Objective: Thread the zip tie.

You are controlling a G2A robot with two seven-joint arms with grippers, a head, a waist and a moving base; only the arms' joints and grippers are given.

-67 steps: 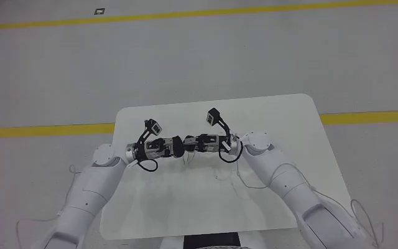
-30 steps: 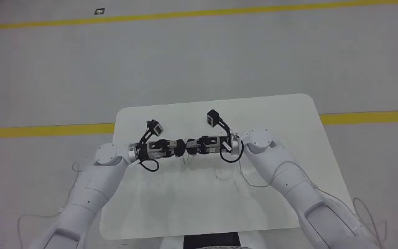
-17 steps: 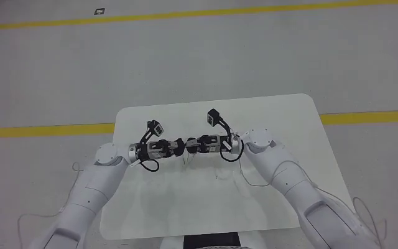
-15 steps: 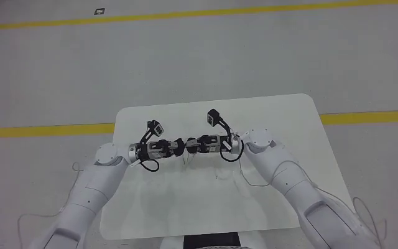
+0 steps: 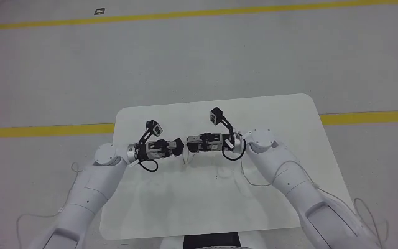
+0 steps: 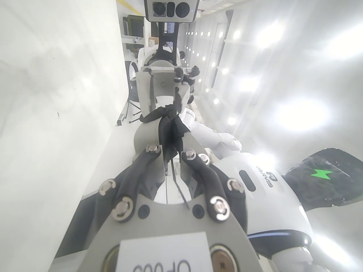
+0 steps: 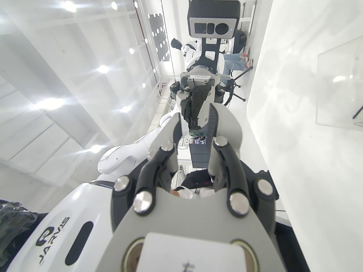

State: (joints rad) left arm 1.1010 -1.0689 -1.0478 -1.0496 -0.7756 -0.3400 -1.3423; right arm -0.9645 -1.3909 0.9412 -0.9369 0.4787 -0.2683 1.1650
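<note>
My arms meet tip to tip over the white counter point(image 5: 273, 124): left claw point(image 5: 178, 148) points to 3 o'clock, right claw point(image 5: 190, 145) to 9. The left is pinched on the zip tie point(image 6: 179, 190), a thin dark strip trailing toward its palm. The right's fingers point(image 7: 224, 125) stand apart, near the left's black-wrapped tips.

A thin black plastic zip tie point(image 6: 179, 184) is seen as a narrow, straight strip held above the white counter point(image 5: 280, 124). It is clamped between the closed fingers of the left gripper point(image 6: 170, 127), its tail pointing back toward that wrist. Its head cannot be made out.
</note>
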